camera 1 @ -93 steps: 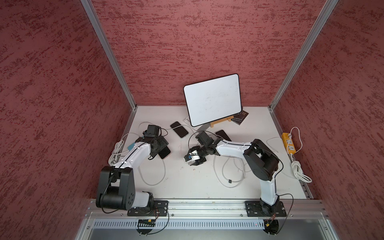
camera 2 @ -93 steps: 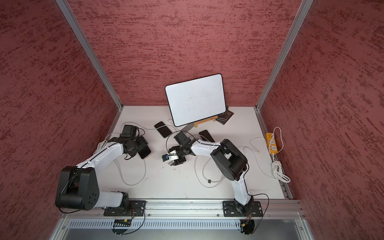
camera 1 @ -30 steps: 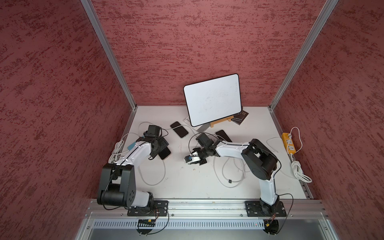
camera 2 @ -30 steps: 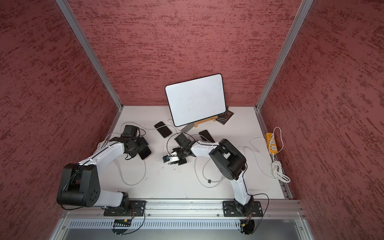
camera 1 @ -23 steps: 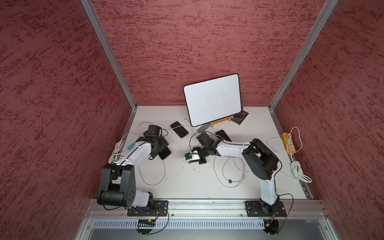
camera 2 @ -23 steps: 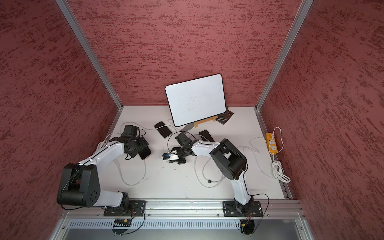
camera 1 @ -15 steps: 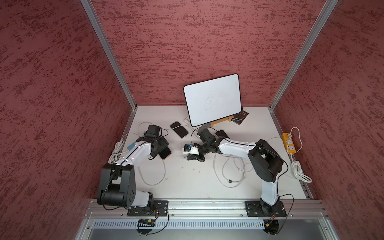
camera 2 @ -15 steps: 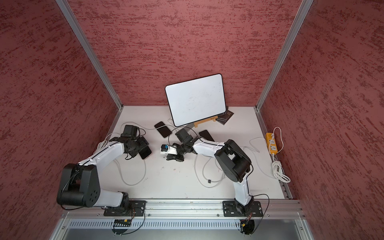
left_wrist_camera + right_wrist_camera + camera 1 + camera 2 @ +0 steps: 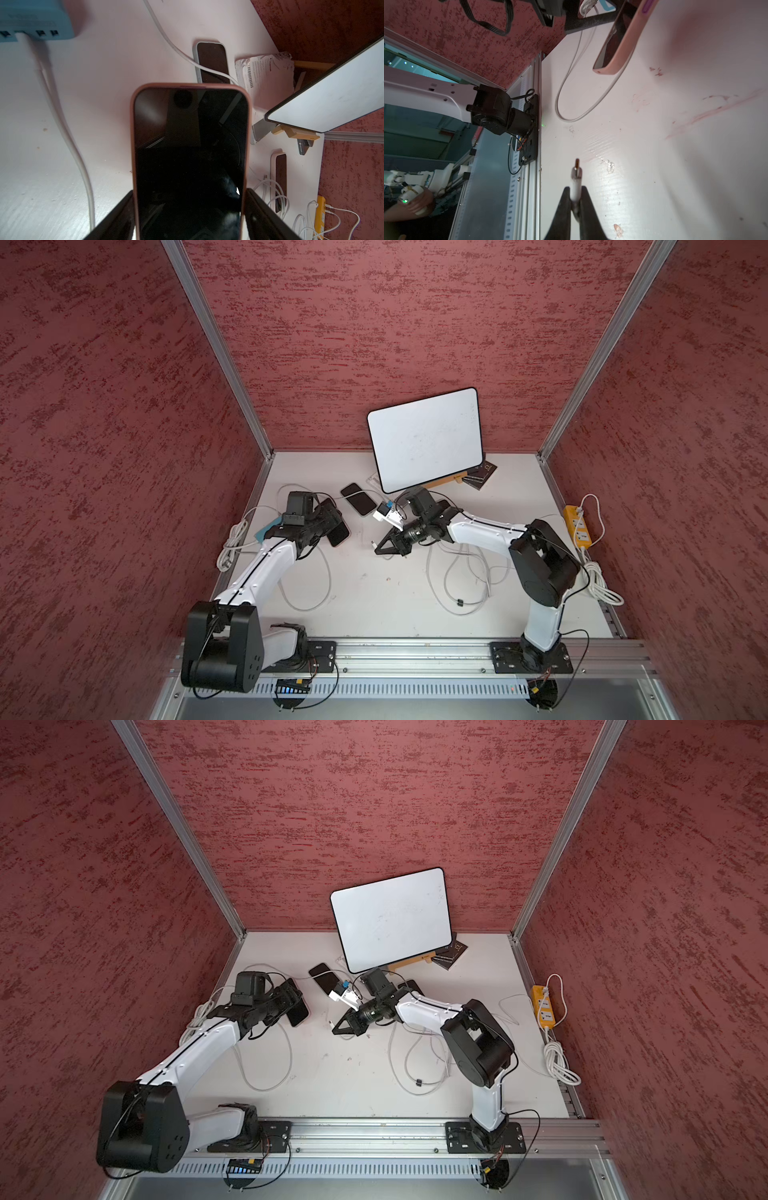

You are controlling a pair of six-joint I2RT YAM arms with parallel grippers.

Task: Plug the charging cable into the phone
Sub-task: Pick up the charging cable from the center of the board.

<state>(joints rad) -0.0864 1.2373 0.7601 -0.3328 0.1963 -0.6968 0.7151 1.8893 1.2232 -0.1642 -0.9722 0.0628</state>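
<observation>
The right gripper [image 9: 574, 194] is pinched narrow on the charging cable [image 9: 576, 174], just behind its plug, and the metal tip juts out past the fingertips. Ahead of the plug and apart from it, across bare table [image 9: 675, 145], is the phone [image 9: 618, 41] in its pink case. The left gripper [image 9: 190, 192] holds it by the long edges, jaws wide around it. Beyond the phone lies a torn packet [image 9: 264, 72] with a barcode; its small print is too fine to read.
</observation>
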